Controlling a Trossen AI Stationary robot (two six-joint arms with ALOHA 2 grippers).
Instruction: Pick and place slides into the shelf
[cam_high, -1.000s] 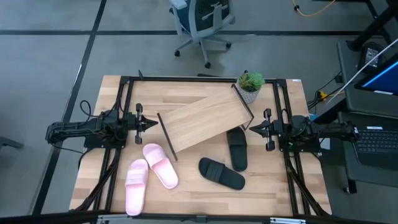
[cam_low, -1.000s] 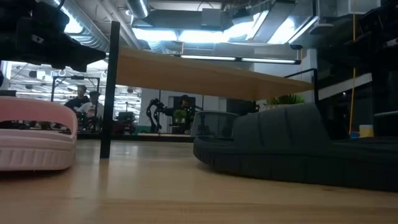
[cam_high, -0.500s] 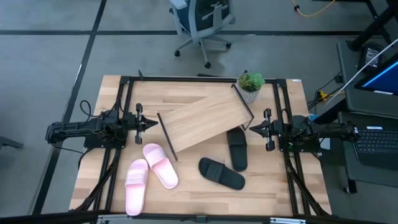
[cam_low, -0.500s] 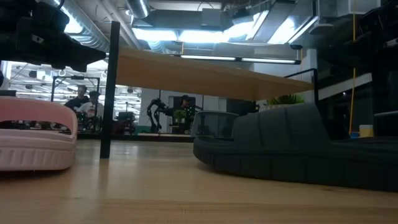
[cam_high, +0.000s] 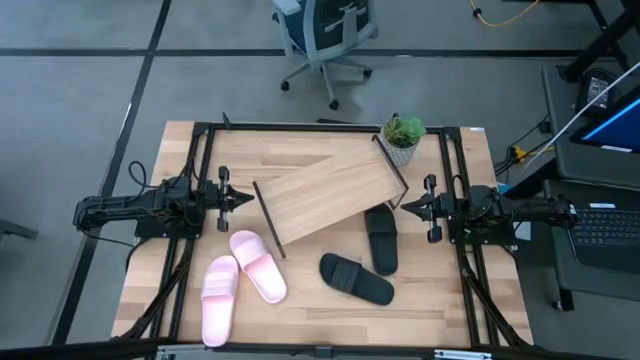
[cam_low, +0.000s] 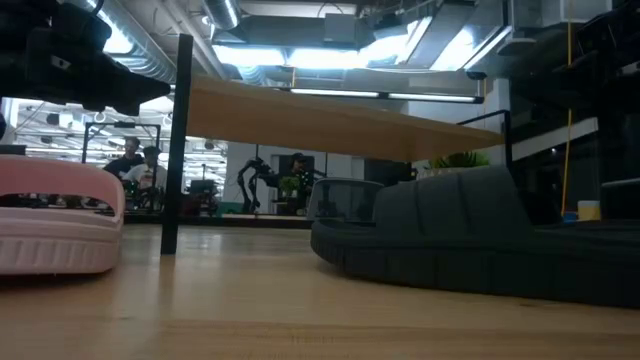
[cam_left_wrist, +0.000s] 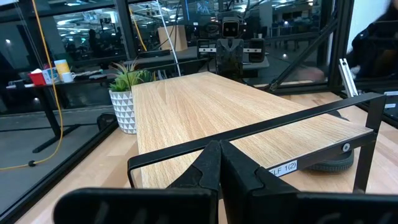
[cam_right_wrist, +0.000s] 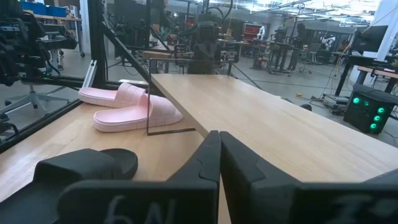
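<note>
Both arms sit parked with fingers clenched on nothing: left gripper (cam_high: 243, 199) and right gripper (cam_high: 404, 207) flank the slanted shelf (cam_high: 328, 195). Start with the black slides (cam_high: 368, 257) below it; open wide and straddle a strap before descending. The pink slides (cam_high: 242, 281) wait nearby.

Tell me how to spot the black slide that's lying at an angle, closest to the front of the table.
Start at the slanted wooden shelf mid-table. Two black slides lie on the tabletop toward its right end, on its front side. The angled black slide lies diagonally and clear of the shelf, while the other black slide points straight at the shelf and tucks under its edge.
</note>
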